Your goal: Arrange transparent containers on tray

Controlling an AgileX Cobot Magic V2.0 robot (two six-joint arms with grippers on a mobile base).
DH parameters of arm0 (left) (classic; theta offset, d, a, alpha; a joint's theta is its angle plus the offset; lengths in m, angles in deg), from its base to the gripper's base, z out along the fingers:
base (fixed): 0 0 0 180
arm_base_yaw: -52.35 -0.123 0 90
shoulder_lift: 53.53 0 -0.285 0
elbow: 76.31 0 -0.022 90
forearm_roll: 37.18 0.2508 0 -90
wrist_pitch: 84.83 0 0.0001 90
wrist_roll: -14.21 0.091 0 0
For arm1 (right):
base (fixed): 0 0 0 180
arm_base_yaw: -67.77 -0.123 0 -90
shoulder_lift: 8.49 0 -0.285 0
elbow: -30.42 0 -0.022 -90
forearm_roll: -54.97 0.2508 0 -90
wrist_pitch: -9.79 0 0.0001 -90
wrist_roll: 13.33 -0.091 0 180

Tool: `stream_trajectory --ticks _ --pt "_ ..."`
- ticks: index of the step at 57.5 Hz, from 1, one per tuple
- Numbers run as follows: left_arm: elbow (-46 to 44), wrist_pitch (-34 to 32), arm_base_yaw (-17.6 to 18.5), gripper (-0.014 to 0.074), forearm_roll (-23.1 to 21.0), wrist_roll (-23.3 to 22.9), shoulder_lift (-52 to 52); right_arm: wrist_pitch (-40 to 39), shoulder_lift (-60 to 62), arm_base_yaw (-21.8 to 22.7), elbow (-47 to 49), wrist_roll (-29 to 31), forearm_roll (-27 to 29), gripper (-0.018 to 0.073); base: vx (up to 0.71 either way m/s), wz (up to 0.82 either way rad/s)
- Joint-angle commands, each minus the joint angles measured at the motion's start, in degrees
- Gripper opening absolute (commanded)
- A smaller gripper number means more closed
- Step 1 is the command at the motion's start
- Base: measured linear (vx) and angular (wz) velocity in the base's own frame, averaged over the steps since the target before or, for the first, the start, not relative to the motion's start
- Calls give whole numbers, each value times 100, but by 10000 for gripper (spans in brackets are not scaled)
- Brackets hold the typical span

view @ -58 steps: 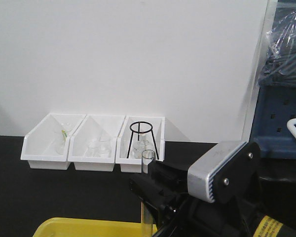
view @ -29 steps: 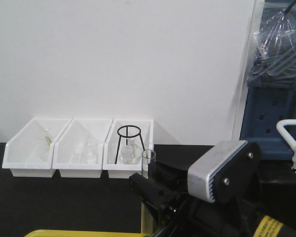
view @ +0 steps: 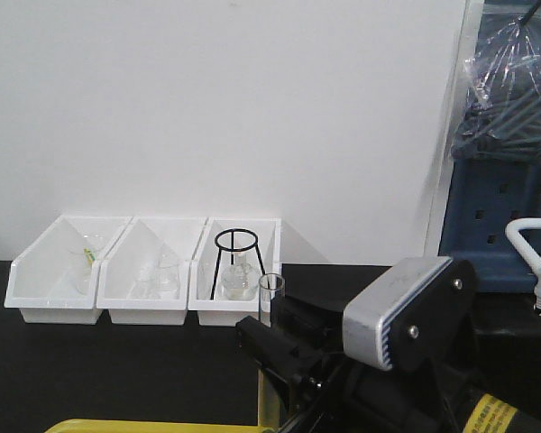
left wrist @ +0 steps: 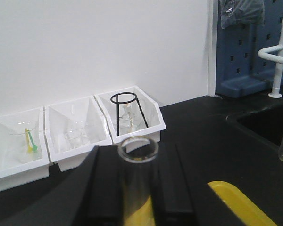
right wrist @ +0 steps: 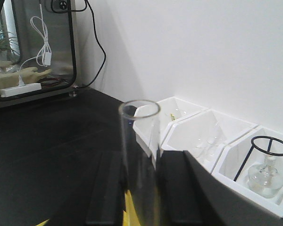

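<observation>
Between the matte black fingers of the left gripper (left wrist: 137,188) stands a slim, clear glass tube (left wrist: 137,179), upright, round rim uppermost, clamped on both sides. The right gripper (right wrist: 140,188) pinches a second clear straight glass tube (right wrist: 140,155) the same way, its open rim well above the fingers. Both tubes hang over the bright yellow plastic tray (left wrist: 236,202), whose smooth rounded corner shows beneath them; whether either tube base touches it is hidden. Behind, on the black tabletop (view: 117,370), three white angled plastic bins (view: 153,271) sit side by side against a white wall. They hold small clear glassware, and the right-hand bin also holds a black wire ring stand (view: 237,262).
</observation>
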Motion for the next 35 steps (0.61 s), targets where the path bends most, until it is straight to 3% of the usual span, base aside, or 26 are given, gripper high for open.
stream_trajectory --ticks 1,17,29,35 --pt "-156 -499 16 167 19 -33 52 -481 137 1 192 50 -58 230 0 0" --pt "-156 -518 16 167 31 -21 111 -481 137 1 192 50 -58 230 0 0" --pt "-156 -567 16 174 20 -32 762 -451 80 1 192 50 -29 230 0 0" --pt "-156 -701 16 176 7 -45 1362 -417 -96 1 192 32 464 230 0 0"
